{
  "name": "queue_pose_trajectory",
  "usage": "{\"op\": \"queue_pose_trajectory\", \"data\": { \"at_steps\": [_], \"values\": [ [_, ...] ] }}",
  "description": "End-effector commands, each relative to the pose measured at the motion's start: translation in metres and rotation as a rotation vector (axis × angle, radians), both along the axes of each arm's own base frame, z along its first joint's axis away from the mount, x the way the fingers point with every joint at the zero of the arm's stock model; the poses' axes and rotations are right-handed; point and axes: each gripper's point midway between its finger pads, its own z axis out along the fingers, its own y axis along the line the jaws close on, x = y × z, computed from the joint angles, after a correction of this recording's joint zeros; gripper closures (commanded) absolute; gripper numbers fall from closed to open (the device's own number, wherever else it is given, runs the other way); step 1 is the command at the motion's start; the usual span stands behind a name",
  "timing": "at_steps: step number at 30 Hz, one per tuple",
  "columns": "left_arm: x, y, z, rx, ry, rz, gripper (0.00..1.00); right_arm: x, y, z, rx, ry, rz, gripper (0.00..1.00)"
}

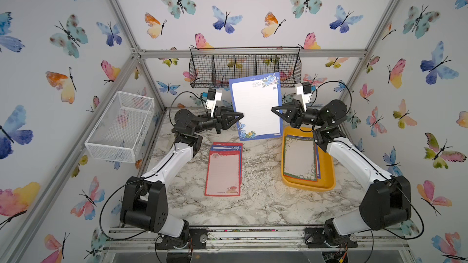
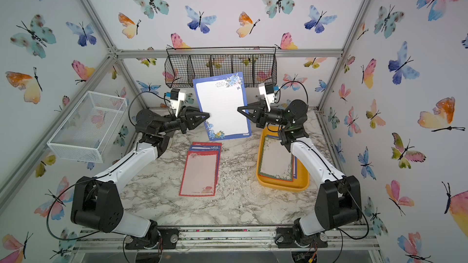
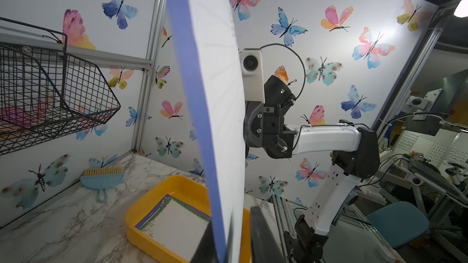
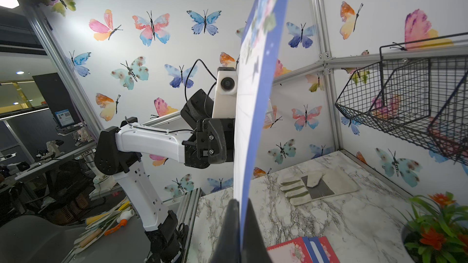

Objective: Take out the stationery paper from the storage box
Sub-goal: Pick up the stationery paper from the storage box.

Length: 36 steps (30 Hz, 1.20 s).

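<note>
A blue-bordered sheet of stationery paper (image 1: 255, 107) (image 2: 222, 107) hangs upright in the air above the table, between both arms. My right gripper (image 1: 273, 109) (image 4: 241, 200) is shut on its right edge. My left gripper (image 1: 241, 115) (image 3: 230, 216) straddles its left edge with the jaws narrowed; one finger lies against the sheet and a slim gap shows at the other. The yellow-orange storage box (image 1: 326, 173) (image 3: 141, 213) sits below the right arm. It holds a green-bordered sheet (image 1: 300, 159) on top of others. A red-bordered stack (image 1: 222, 173) (image 4: 291, 251) lies on the marble.
A black wire basket (image 1: 244, 67) hangs on the back wall just behind the raised sheet. A white mesh basket (image 1: 119, 127) is fixed to the left wall. A blue brush (image 3: 101, 178), a work glove (image 4: 314, 185) and a potted plant (image 4: 435, 228) lie at the table's back.
</note>
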Motion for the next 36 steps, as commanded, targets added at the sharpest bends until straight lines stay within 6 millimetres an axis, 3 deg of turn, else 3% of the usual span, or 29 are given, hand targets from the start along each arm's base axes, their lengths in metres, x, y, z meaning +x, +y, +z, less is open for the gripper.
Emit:
{"op": "queue_pose_trajectory", "data": {
  "at_steps": [1, 8, 13, 15, 19, 25, 36],
  "values": [
    [-0.009, 0.001, 0.008, -0.021, -0.027, -0.004, 0.85, -0.003, 0.002, -0.002, 0.013, -0.010, 0.006, 0.98],
    [-0.002, 0.002, 0.005, -0.036, 0.010, 0.016, 1.00, -0.002, 0.002, -0.010, 0.015, 0.014, -0.015, 0.98],
    [0.000, 0.001, 0.004, -0.035, 0.031, 0.020, 1.00, 0.004, 0.000, -0.012, 0.006, 0.025, -0.059, 0.95],
    [0.005, 0.001, 0.002, -0.028, 0.063, 0.032, 1.00, 0.010, 0.000, -0.013, -0.016, 0.032, -0.099, 0.88],
    [0.016, -0.001, -0.007, 0.031, 0.162, 0.054, 1.00, 0.027, -0.006, -0.018, -0.094, 0.048, -0.234, 0.65],
    [0.016, 0.001, -0.041, 0.181, 0.323, 0.060, 1.00, 0.036, -0.020, -0.022, -0.187, 0.014, -0.388, 0.45],
    [0.001, 0.025, -0.122, 0.362, 0.631, 0.112, 1.00, 0.029, -0.035, -0.033, -0.295, -0.052, -0.484, 0.38]
  ]
}}
